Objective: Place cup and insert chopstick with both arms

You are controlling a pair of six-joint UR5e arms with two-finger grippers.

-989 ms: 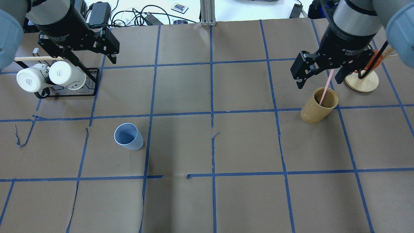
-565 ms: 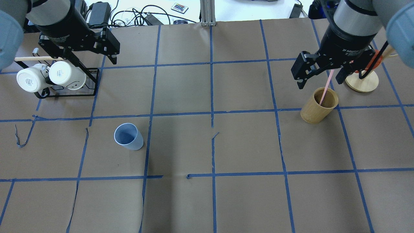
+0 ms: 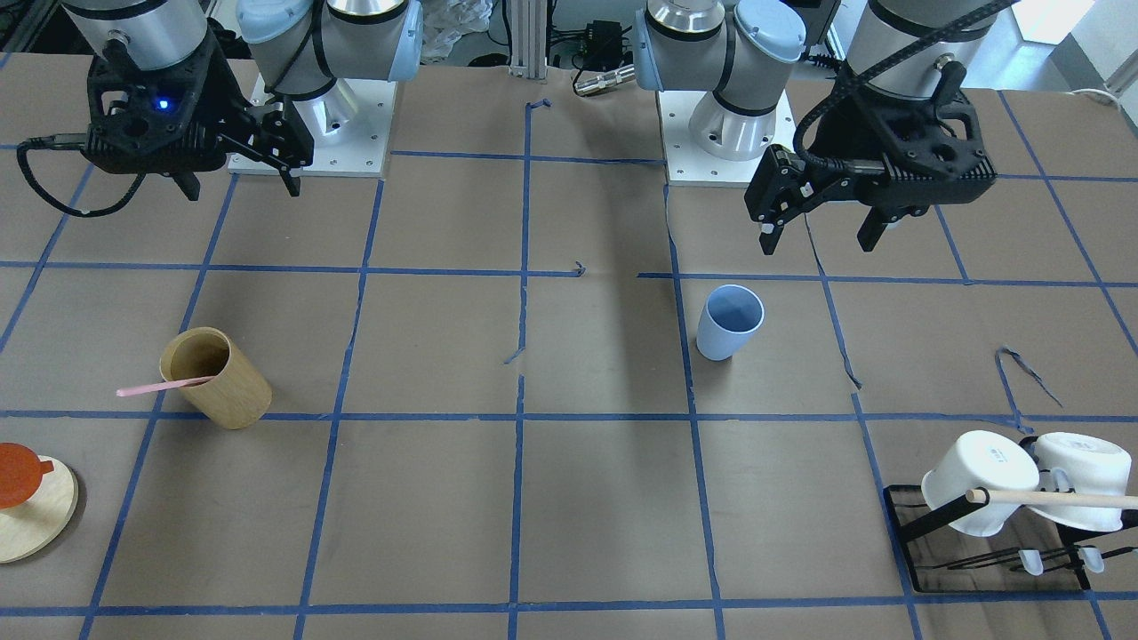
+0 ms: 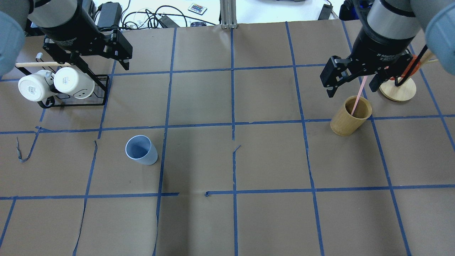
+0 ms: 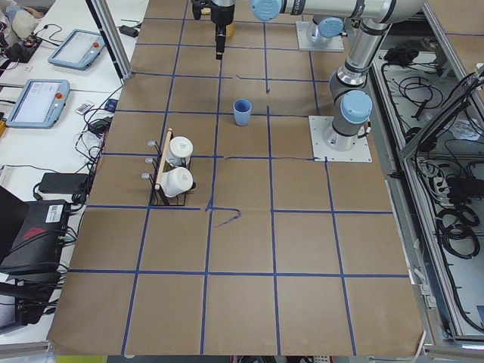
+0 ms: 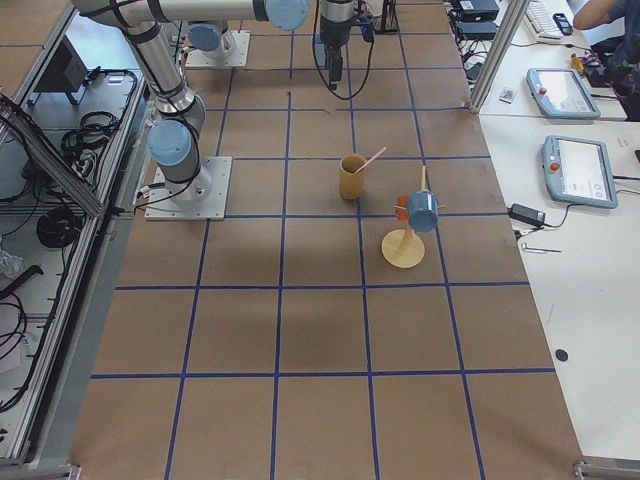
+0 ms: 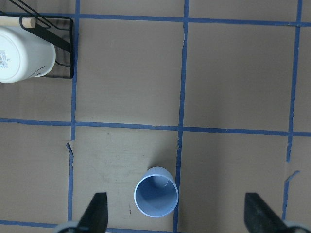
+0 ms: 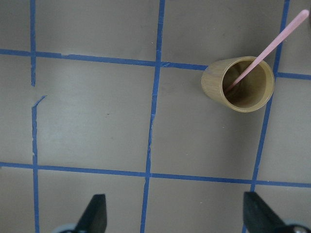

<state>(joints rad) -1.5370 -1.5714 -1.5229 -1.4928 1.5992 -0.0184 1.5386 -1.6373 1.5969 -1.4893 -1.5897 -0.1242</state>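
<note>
The light blue cup (image 4: 141, 151) stands upright and empty on the brown paper, left of centre; it also shows in the front view (image 3: 729, 322) and the left wrist view (image 7: 156, 191). The pale pink chopstick (image 4: 359, 96) leans inside the tan wooden cylinder (image 4: 350, 115), and shows in the right wrist view (image 8: 267, 41) too. My left gripper (image 4: 101, 67) is open and empty, high above the table beside the mug rack, well back from the cup. My right gripper (image 4: 352, 90) is open and empty, above the cylinder and the stick's upper end without holding it.
A black rack (image 4: 71, 101) with two white mugs (image 4: 73, 82) and a long wooden dowel (image 4: 35, 64) stands at the back left. A round wooden stand (image 4: 397, 89) with an orange piece stands right of the cylinder. Blue tape lines grid the paper.
Both grippers have shifted only very slightly. The cup, the cylinder and the pink stick have not moved.
</note>
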